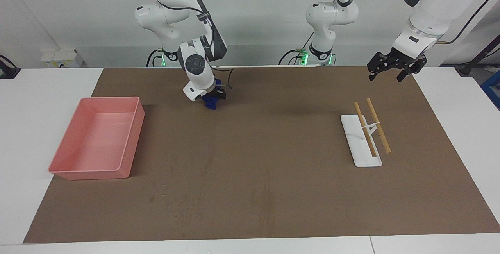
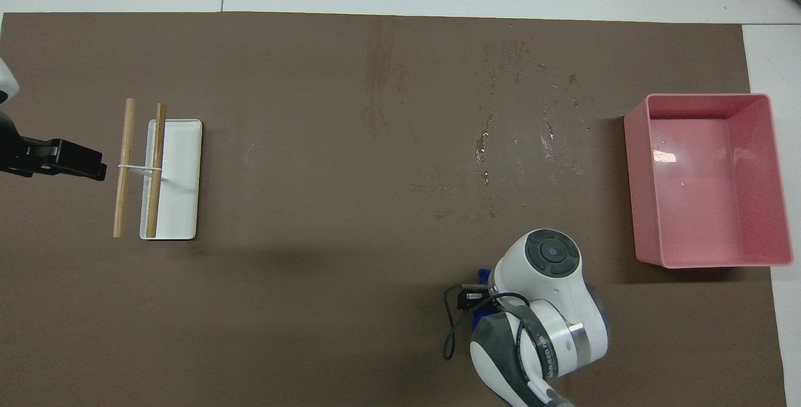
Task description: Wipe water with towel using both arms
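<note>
My right gripper (image 1: 211, 98) is shut on the deep-blue towel (image 1: 211, 104), which hangs bunched below the fingers, low over the brown mat near the robots' edge. I cannot tell whether the towel touches the mat. In the overhead view the right wrist covers the gripper and only a blue scrap of the towel (image 2: 482, 277) shows. Water droplets (image 2: 519, 138) lie scattered on the mat farther from the robots than the towel, and they also show in the facing view (image 1: 172, 201). My left gripper (image 1: 387, 75) is open and empty, in the air beside the rack, toward the left arm's end.
A pink bin (image 1: 133, 136) stands at the right arm's end of the mat (image 1: 273, 136). A white rack with two wooden rods (image 1: 367, 133) stands at the left arm's end. A darker wet streak (image 2: 378, 62) marks the middle of the mat, far from the robots.
</note>
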`<action>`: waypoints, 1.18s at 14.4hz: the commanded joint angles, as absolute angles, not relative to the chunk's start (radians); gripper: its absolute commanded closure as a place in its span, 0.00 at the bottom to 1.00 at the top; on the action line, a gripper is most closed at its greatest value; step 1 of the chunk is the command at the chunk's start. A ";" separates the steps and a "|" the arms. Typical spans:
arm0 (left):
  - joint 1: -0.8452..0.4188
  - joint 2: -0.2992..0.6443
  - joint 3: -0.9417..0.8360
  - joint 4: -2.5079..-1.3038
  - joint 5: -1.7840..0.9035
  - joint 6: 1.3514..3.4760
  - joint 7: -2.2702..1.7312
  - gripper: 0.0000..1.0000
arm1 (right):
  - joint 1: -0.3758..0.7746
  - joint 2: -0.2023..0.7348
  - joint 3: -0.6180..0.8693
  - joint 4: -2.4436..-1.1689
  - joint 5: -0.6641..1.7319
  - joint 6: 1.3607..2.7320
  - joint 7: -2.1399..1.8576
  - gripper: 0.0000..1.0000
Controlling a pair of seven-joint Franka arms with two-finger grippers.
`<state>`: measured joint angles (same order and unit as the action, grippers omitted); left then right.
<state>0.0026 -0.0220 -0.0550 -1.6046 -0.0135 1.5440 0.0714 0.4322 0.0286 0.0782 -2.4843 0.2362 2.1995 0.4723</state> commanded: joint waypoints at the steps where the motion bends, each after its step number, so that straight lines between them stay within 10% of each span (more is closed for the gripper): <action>1: 0.034 -0.011 -0.104 -1.546 0.014 1.503 0.084 0.00 | 0.463 -0.014 0.089 -2.536 0.262 2.152 0.518 1.00; 11: 0.055 -0.035 -0.104 -1.601 0.011 1.508 0.075 0.00 | 0.431 -0.143 0.084 -2.671 0.262 2.161 0.378 1.00; 17: 0.052 -0.035 -0.104 -1.603 0.009 1.508 0.075 0.00 | 0.217 -0.094 0.083 -2.652 0.242 2.274 0.106 1.00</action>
<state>0.0446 -0.0217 -0.0938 -1.5889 -0.0116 1.5142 0.0723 0.3128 -0.1120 0.0810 -2.6479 0.2476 2.2015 0.2161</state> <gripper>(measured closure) 0.000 0.828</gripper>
